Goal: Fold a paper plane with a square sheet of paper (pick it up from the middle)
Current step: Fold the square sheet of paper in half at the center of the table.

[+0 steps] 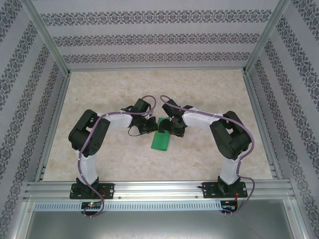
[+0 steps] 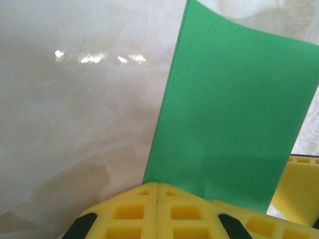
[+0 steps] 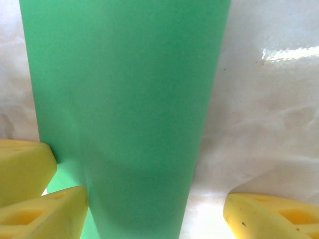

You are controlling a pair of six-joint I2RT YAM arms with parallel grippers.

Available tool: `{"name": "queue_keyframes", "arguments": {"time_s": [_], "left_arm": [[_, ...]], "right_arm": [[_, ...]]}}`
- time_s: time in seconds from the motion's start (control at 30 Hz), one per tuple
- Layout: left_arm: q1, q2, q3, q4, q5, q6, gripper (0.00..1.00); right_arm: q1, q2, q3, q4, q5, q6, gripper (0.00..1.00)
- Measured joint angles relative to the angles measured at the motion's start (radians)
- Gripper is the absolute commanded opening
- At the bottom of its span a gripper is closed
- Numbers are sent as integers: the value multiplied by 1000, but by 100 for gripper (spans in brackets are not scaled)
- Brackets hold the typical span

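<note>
Top external: green sheet of paper (image 1: 161, 141) flat on the marbled table (image 1: 214, 94), mid-table, longer than wide; judged doubled over once, not yet a plane. Left gripper (image 1: 145, 127) and right gripper (image 1: 175, 129) both about midway along it, one from the left, one from the right, presumably to pin and work the same edge together. Left wrist: left gripper (image 2: 157, 206) with yellow pads shut tight against each other, tips at one long edge of the sheet. Cannot tell whether paper is caught between the pads or merely pressed beneath them; closed tips would suit flattening a crease. Yellow finger of the other arm (image 2: 299, 186) just beside the sheet's opposite edge. Right wrist: right gripper (image 3: 157, 219) spread wide, fingers standing either side of the sheet, no grip on it. Paper bowed slightly upward between them, not fully flat. Judged stance: straddling the strip, ready for a pinch. Risk: thin sheet sliding on the glossy top under sideways push.
</note>
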Motion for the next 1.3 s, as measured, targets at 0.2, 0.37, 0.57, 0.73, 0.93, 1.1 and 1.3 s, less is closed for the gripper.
{"name": "queue_keyframes", "arguments": {"time_s": [0.2, 0.37, 0.57, 0.73, 0.93, 1.1, 1.3], "left_arm": [[-8, -5, -2, 1, -23, -4, 0], [-8, -6, -5, 3, -27, -6, 0], [-8, -11, -14, 15, -32, -7, 0], [-8, -12, -15, 15, -33, -7, 0], [-9, -12, -15, 15, -34, -7, 0], [-9, -12, -15, 15, -33, -7, 0], [-8, -27, -14, -7, -44, 6, 5]], "right_arm": [[0, 0, 0, 0, -2, -1, 77], [0, -18, -15, 23, -12, 0, 80], [-5, -69, -73, 95, -32, 0, 81], [-17, -89, -109, 139, -64, 4, 79], [-27, -112, -148, 186, -84, 8, 76], [-27, -109, -150, 182, -78, 7, 70], [-25, -79, -101, 119, -66, 0, 69]]}}
